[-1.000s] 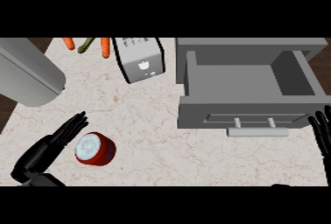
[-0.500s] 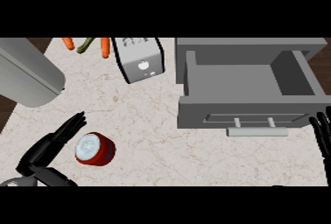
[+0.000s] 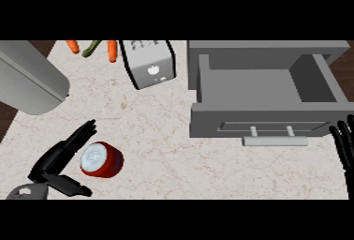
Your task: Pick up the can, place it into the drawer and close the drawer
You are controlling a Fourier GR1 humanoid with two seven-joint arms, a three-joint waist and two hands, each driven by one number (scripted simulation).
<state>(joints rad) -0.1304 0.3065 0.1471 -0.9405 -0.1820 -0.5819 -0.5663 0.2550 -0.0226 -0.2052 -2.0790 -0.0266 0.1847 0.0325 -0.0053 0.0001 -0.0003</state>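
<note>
Nearest the lower edge, the left hand (image 3: 59,161) lies low on the marbled bench (image 3: 159,140), well to the left of the drawer (image 3: 266,93). Its fingers (image 3: 77,137) stretch up along the left side of the can, and its thumb (image 3: 69,186) reaches out below the can; the hand is spread open around the can's left and lower sides without closing on it, and whether the fingers touch the can cannot be told.

The can (image 3: 100,159) is red with a pale silvery top, and it sits on the bench, tilted so its top faces up and to the left. It is well left of the drawer and lower than the drawer's front panel, outside the drawer.

The right hand (image 3: 343,147) shows at the right edge, just below and right of the drawer's front corner, with straight fingers pointing up, open and holding nothing.

The grey drawer is pulled open, with its hollow inside showing. Its front panel faces the near side and carries a pale bar handle (image 3: 274,139) that sticks out below the panel.

Farther off, a silver toaster (image 3: 149,63) stands just left of the drawer's far left corner, leaning a little. Left of the toaster, at the far edge of the bench, lie two carrots (image 3: 112,50) with a green vegetable (image 3: 91,48) between them. A large grey rounded appliance (image 3: 27,77) fills the far left of the bench, well apart from the drawer
</note>
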